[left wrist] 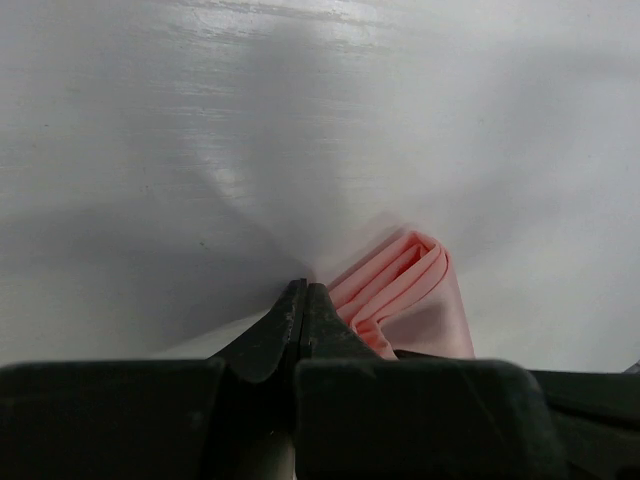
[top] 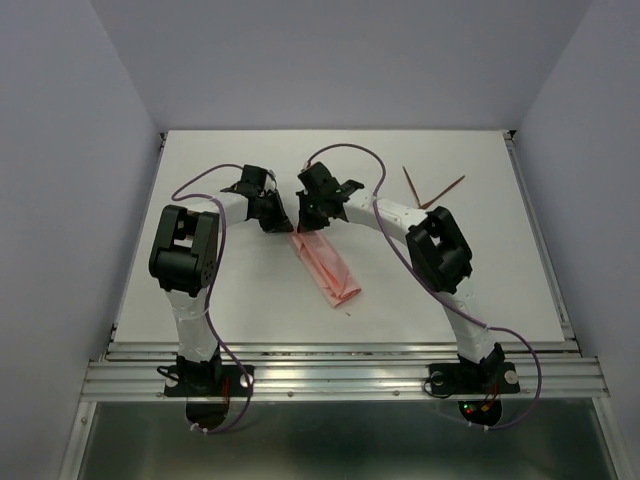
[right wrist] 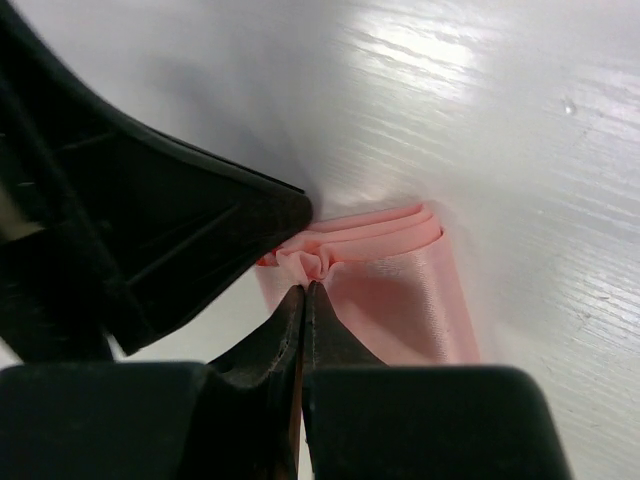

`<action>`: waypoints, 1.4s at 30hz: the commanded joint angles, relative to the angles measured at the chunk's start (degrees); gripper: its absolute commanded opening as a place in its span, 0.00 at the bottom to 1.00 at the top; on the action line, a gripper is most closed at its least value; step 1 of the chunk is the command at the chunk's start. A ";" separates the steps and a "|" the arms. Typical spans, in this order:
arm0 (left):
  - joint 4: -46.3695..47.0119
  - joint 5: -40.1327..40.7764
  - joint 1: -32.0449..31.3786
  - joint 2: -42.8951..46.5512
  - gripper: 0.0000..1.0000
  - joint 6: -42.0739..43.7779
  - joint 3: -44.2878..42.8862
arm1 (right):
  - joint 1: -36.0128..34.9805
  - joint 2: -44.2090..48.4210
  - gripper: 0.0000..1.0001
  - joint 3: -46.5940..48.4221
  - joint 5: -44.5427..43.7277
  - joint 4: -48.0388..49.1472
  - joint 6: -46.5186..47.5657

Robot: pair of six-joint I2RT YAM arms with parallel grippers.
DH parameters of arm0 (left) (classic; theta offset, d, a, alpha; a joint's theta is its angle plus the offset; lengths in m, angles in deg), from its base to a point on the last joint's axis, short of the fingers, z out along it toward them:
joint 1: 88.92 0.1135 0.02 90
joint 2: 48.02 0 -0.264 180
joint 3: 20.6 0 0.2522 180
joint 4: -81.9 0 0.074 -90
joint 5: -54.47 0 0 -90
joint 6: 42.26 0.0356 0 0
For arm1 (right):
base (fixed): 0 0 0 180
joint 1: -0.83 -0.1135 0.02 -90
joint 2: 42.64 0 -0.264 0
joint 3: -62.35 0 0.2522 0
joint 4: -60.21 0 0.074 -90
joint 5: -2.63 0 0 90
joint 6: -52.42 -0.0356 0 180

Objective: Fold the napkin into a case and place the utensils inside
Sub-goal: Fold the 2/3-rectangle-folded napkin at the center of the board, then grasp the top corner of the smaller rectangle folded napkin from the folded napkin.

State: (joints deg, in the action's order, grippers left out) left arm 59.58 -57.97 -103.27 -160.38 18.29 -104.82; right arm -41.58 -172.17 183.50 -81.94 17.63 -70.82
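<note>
While the folded napkin (top: 327,265) lies mid-way across the table (top: 200,300), my left end effector (left wrist: 303,290) and right end effector (right wrist: 305,290), both closed, meet at its puckered far corner, where soft, slippery layers likely want pinching together.

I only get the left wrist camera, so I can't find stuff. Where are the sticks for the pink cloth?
Observer: Two sticks lie on the table, toward its far right, well apart from the napkin.
Operator: Is my other hand doing anything?
Observer: The right hand is shut on the napkin's far end, bunching it.
Operator: What does the whole napkin look like?
Observer: A narrow folded strip slanting toward the near edge.
</note>
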 commanded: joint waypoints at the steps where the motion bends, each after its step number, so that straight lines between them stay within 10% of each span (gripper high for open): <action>1: -0.06 -0.50 -0.59 2.67 0.00 0.01 1.02 | -0.21 0.60 0.01 -2.45 -1.91 4.56 -1.57; 15: -4.62 7.84 -1.12 14.79 0.32 6.07 2.60 | -0.21 4.55 0.01 -8.86 2.30 10.98 0.89; 42: -4.19 21.55 -17.29 21.04 0.43 10.91 10.78 | 2.95 10.97 0.01 -18.36 13.02 17.22 0.36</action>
State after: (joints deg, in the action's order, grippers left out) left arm 53.79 -39.58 -118.57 -140.32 27.14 -94.68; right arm -38.83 -164.24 165.14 -70.95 31.99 -70.84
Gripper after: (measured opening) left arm 0.439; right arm 0.019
